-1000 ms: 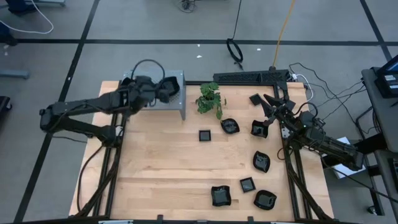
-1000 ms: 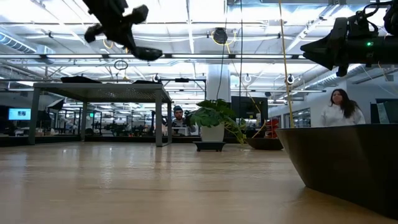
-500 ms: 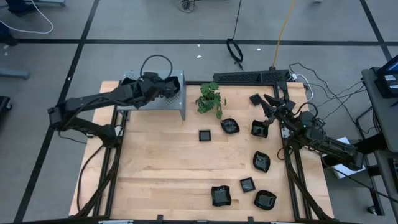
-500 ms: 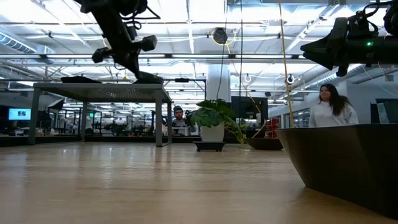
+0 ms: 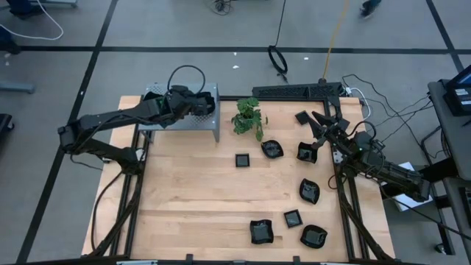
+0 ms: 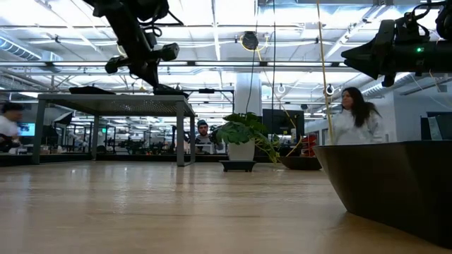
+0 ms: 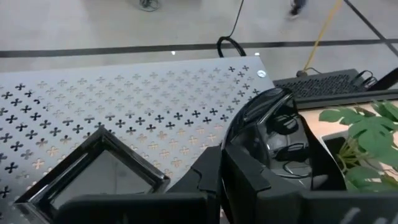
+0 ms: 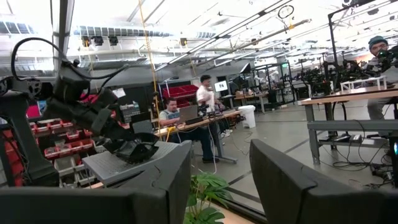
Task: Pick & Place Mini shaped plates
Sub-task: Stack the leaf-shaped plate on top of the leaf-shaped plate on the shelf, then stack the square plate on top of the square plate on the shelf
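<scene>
From above, the left gripper (image 5: 200, 103) sits over the top of the grey perforated box (image 5: 208, 121) at the table's far left corner, a dark dish apparently in its jaws; how far they stand open cannot be told here. The rest of the mini shaped plates lie well apart from it across the table (image 5: 191, 199): one small square plate (image 5: 242, 160) just past the green plant (image 5: 249, 116), a wavy one (image 5: 271, 149) beyond that, and several more scattered toward the near right corner. The right gripper (image 5: 318, 129) waits, fingers spread, just beside a plate (image 5: 306, 153) near the right edge.

At table height, the left gripper (image 6: 164, 83) hangs right at the box's flat top (image 6: 113, 99) with a dark dish (image 6: 169, 89) beneath it, seemingly touching the surface.

In the left wrist view, the left gripper (image 7: 261, 168) is closed on the curved rim of a glossy round plate (image 7: 280, 140), just over the perforated sheet (image 7: 124, 106). A square plate (image 7: 93, 174) already rests on the box beside the fingers.

In the right wrist view, the right gripper (image 8: 217, 180) stands partly open with nothing between its fingers.

The dishes look light, stiff, slick and probably chip-prone. An edge pinch across the raised rim seems the sound hold, with a gentle set-down.
</scene>
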Motion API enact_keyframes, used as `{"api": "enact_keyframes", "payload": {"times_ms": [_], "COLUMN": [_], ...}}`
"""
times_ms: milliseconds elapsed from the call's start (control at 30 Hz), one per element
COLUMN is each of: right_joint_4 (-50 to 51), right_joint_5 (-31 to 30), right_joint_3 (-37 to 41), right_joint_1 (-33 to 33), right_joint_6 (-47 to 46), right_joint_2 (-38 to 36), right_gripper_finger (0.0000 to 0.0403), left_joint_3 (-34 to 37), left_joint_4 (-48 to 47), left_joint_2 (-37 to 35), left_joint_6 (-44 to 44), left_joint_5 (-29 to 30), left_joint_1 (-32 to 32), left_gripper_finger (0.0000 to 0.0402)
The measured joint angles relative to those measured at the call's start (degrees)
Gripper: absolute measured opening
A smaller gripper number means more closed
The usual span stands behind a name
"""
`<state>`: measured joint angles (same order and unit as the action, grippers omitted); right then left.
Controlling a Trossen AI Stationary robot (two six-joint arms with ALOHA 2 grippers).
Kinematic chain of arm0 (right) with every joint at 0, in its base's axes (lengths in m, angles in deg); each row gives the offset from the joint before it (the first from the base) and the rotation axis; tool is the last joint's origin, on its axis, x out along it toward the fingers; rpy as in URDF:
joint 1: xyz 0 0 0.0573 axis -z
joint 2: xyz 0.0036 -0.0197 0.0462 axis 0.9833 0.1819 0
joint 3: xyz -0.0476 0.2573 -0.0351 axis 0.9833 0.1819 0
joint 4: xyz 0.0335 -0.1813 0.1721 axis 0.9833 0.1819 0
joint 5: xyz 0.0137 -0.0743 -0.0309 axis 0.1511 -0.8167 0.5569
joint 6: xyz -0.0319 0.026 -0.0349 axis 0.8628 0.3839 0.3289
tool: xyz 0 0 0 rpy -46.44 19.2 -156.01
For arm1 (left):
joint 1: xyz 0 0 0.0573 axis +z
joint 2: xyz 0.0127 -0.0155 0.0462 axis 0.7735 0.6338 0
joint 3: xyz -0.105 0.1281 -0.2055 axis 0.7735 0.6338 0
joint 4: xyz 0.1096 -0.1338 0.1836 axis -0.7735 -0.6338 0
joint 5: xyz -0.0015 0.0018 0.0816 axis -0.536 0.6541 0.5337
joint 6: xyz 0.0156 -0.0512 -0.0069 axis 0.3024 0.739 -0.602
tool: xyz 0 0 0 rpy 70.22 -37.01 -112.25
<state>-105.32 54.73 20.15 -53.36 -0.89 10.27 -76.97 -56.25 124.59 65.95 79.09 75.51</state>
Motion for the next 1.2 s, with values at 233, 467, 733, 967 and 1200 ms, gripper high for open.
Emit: {"api": "enact_keyframes", "payload": {"times_ms": [233,467,733,967,1200], "right_joint_4": [0.0,0.0,-0.79,-2.58,2.5], "right_joint_5": [0.0,0.02,0.2,1.5,6.27], "right_joint_3": [-0.01,-0.02,0.0,-0.34,-5.85], "right_joint_1": [0.01,0.02,0.0,0.01,0.0], "right_joint_6": [0.01,0.0,0.0,1.92,2.3], "right_joint_2": [0.0,0.0,0.0,0.06,6.32], "right_gripper_finger": [0.0153,0.0153,0.0153,0.0153,0.0153], "left_joint_3": [0.0,0.02,0.0,0.0,0.0], "left_joint_4": [-0.06,1.0,4.99,5.14,5.23], "left_joint_2": [-0.66,-2.65,-7.9,-9.08,-8.84], "left_joint_6": [-0.11,-4.73,-11.52,-11.59,-11.51], "left_joint_5": [-0.76,-1.6,-7.26,-18.1,-19.59], "left_joint_1": [0.07,0.22,-1.62,-7.06,-14.52], "left_gripper_finger": [0.0057,0.014,0.0183,0.0172,0.0157]}}
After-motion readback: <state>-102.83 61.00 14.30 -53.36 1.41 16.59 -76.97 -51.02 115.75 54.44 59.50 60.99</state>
